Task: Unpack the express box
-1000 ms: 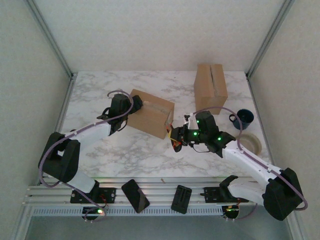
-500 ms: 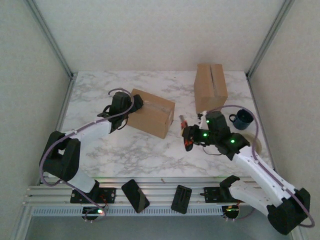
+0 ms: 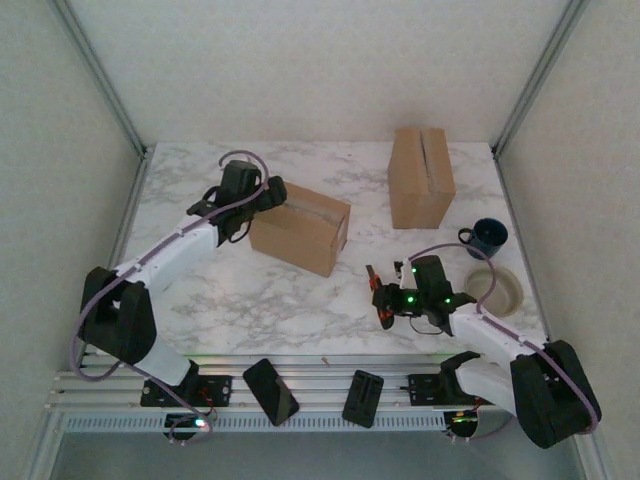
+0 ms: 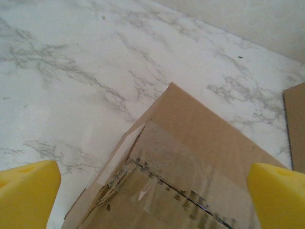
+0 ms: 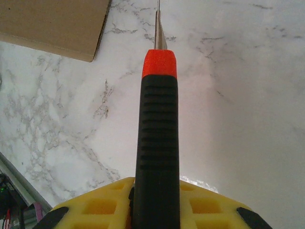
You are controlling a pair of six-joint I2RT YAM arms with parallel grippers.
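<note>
Cardboard box [image 4: 190, 157] just beneath left hand [image 4: 152, 193].

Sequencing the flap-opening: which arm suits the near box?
Left, likely: the left tool is open over the box at its taped end. The right tool is shut on the knife, apart from the box.

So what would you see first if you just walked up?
Probably the knife with the black handle and red collar, gripped by the right gripper over the marble table near the front. Next, the brown cardboard box lying in the middle, its tape ragged along the seam, with the left gripper wide open at its left end. A second box stands at the back.
</note>
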